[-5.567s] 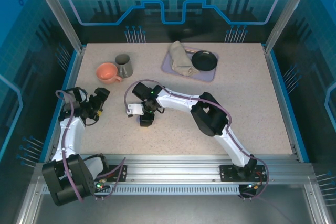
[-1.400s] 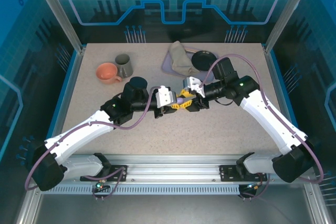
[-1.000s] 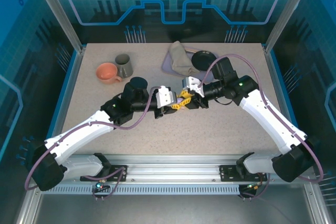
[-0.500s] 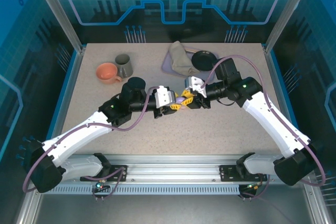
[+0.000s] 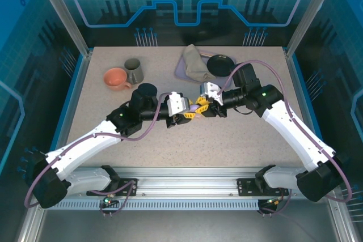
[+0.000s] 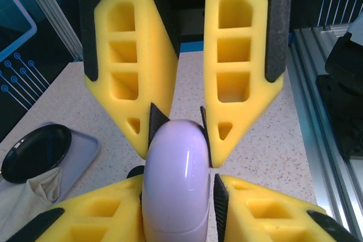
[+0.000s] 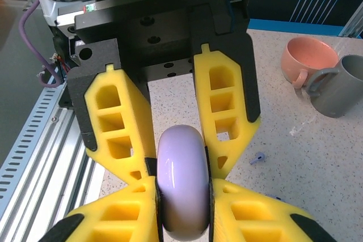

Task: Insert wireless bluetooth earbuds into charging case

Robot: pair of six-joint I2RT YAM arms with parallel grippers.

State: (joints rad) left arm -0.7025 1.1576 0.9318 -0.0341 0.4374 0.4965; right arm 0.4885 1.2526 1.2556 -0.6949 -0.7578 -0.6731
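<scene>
A lilac charging case (image 5: 194,107) hangs above the middle of the table, held by my right gripper only. My left gripper (image 5: 188,114) is around it from the left, not yet shut; my right gripper is shut on it from the right. In the left wrist view the case (image 6: 176,157) stands edge-on between my own fingers (image 6: 178,184), with the other gripper's yellow fingers clamped above. The right wrist view shows the same case (image 7: 180,168) in my right gripper (image 7: 181,182). One tiny lilac earbud (image 7: 258,157) lies on the table beyond. The other earbuds are out of view.
A pink cup (image 5: 116,78) and a grey mug (image 5: 134,71) stand at the back left. A lilac tray (image 5: 227,79) at the back centre holds a crumpled cloth (image 5: 195,63) and a black plate (image 5: 220,65). The metal rail (image 5: 187,188) runs along the near edge.
Since 5.6 s ago both arms have come to the table's middle and the right gripper has closed on the case. Over the last second the grippers drifted slightly; only the right one grips the case.
</scene>
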